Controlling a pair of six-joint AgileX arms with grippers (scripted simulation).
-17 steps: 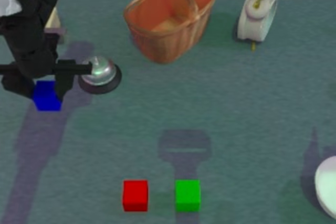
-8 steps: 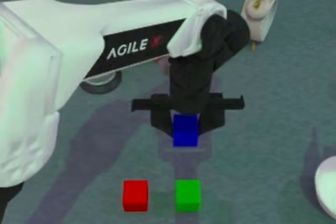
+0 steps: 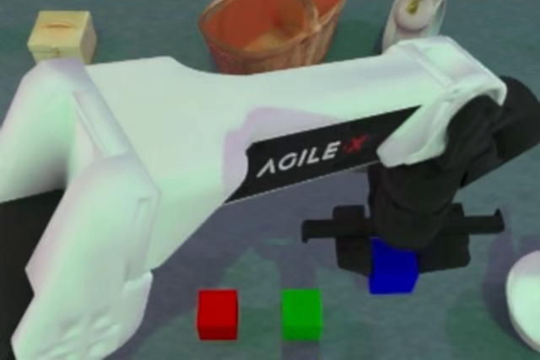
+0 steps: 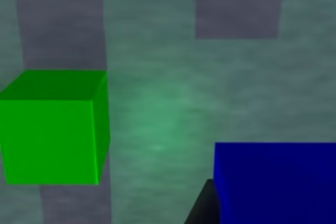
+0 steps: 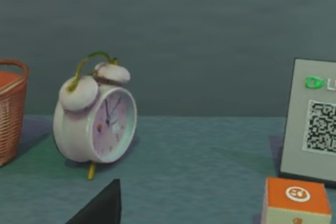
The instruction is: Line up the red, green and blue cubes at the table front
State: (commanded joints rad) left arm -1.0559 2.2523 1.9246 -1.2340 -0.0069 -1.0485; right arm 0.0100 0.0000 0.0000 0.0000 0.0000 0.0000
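3 plain solid cubes: red cube (image 3: pixel 218 314) & green cube (image 3: pixel 301 314) side by side at front of mottled teal table (image 3: pixel 506 107); blue cube (image 3: pixel 393 267), right of green, clamped in left end effector (image 3: pixel 393 260). 1 woven basket (image 3: pixel 274 27), 1 round alarm clock (image 3: pixel 413 10) at rear.

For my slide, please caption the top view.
Left claw carries the blue cube toward the green cube and red cube.

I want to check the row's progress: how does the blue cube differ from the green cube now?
The blue cube is held in the left pincer; the green cube sits free on the table. The green cube is in line beside the red cube; the blue cube is to its right, farther back. Both are plain and look the same size.
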